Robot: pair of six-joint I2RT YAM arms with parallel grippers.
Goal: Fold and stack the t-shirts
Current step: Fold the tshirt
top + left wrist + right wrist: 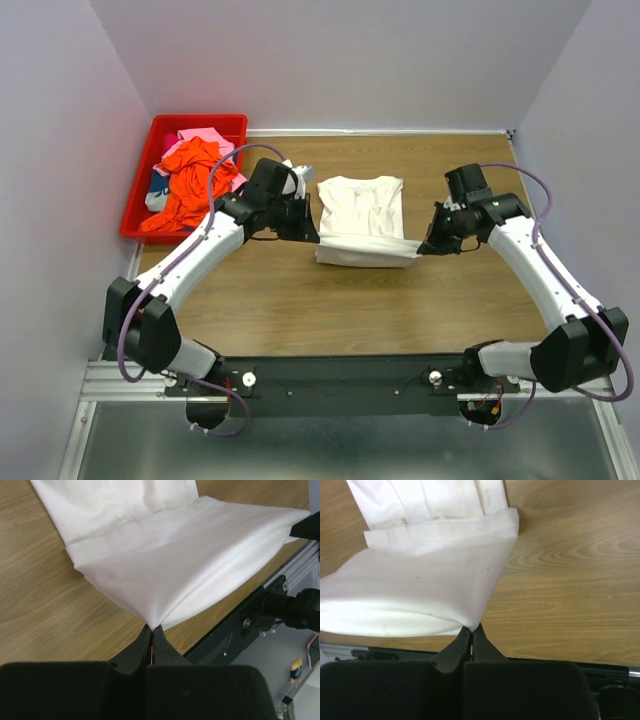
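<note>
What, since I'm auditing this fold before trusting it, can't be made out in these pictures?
- Top view: how many shirts fill the red bin; the orange t-shirt on top covers most of the pile.
- Left wrist view: the white t-shirt at its far end, cut off by the top edge.
- Right wrist view: what lies under the lifted fold; the cloth itself hides it.

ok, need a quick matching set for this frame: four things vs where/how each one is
1 white t-shirt
2 orange-red t-shirt
3 red bin
4 left tool

a at the far left of the table
b heaped inside the bin
c shut on a corner of the white cloth
d part-folded mid-table, near edge lifted

Pairs: 1-d, 2-b, 3-a, 4-c
</note>
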